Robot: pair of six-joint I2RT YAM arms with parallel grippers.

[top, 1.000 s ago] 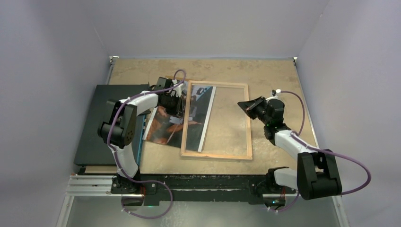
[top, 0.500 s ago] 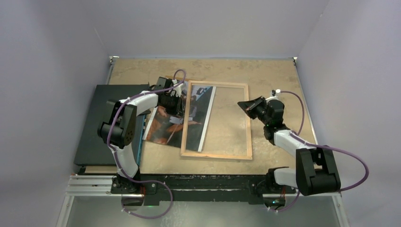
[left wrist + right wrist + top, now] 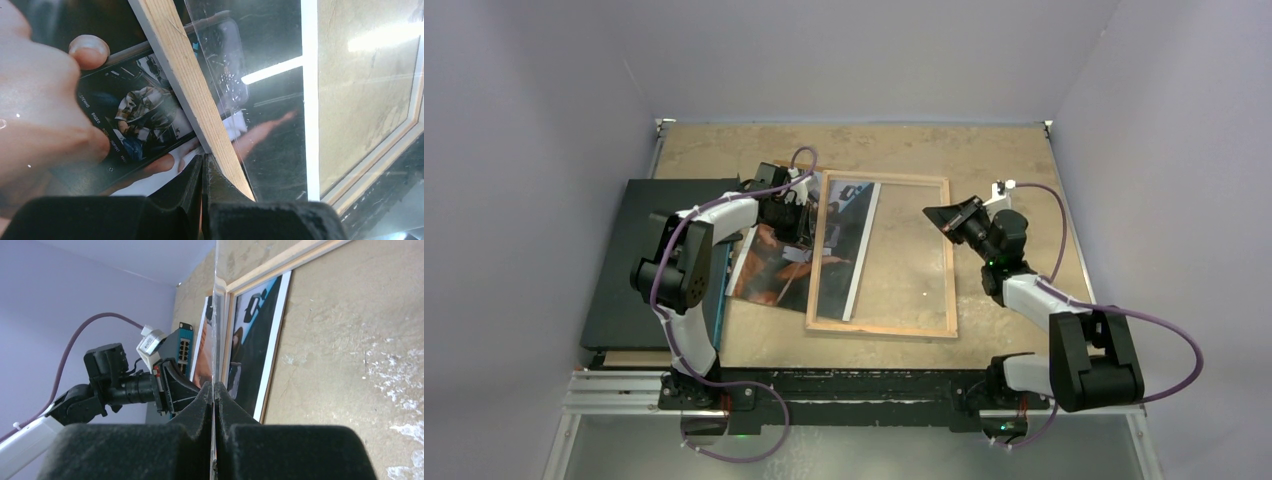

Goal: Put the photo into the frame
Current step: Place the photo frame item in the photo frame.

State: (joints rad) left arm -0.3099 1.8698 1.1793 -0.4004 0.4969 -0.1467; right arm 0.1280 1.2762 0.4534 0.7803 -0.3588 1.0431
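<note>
The frame (image 3: 879, 327) lies with its light wood back up on the table. The photo (image 3: 769, 262) lies flat, its right part with the white strip under the frame's left rail (image 3: 190, 85). My left gripper (image 3: 802, 222) is shut at the photo (image 3: 135, 120) right beside that rail, with its tips (image 3: 202, 162) apparently pinching the print. My right gripper (image 3: 932, 213) is shut on the edge of the clear pane (image 3: 216, 315) and holds that side raised above the frame. The pane (image 3: 270, 125) tilts over the photo's right part.
A plain dark flat board (image 3: 639, 260) lies at the left of the table, with a blue strip along its right edge. The walls close in on three sides. The left arm (image 3: 125, 385) shows beyond the pane in the right wrist view.
My right gripper has moved slightly up and away with the pane's edge. The left arm, the photo and the frame have not moved.
</note>
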